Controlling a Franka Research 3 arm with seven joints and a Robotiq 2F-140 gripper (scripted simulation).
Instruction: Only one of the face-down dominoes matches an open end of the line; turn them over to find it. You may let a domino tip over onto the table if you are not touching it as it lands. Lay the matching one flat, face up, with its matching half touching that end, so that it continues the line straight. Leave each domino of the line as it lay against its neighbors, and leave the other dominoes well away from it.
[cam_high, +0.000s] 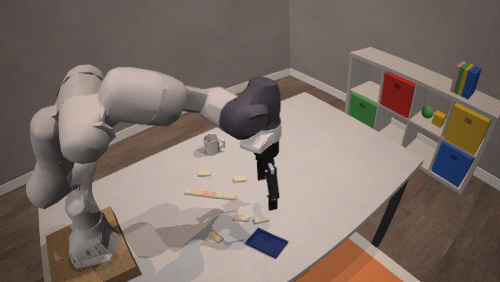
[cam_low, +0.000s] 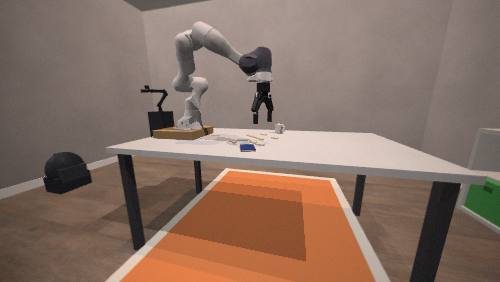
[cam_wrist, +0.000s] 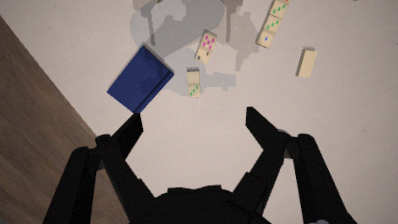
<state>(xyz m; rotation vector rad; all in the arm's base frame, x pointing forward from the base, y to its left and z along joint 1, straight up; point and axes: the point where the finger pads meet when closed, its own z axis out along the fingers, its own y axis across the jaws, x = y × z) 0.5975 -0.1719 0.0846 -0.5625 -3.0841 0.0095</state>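
The line (cam_high: 210, 194) (cam_wrist: 270, 31) lies straight on the table; its near end in the wrist view shows one blue pip, beside a half with green pips. Its other end is outside that view. A face-up domino (cam_high: 261, 219) (cam_wrist: 193, 82) has a blank half and a half with green pips. Another face-up domino (cam_high: 241, 218) (cam_wrist: 205, 47) has magenta pips and a half with dark pips. Plain-backed dominoes are one right of the line's end (cam_high: 240, 179) (cam_wrist: 306, 62), one behind the line (cam_high: 204, 173) and one in front (cam_high: 216, 236). My gripper (cam_high: 267, 191) (cam_low: 262, 120) (cam_wrist: 194, 119) is wide open, empty, above the table.
A blue tray (cam_high: 267, 243) (cam_low: 247, 148) (cam_wrist: 140, 80) lies near the table's front edge, close to the two face-up dominoes. A grey mug (cam_high: 211, 144) (cam_low: 279, 128) stands behind the line. The arm's wooden base (cam_high: 122, 250) is at the left end of the table.
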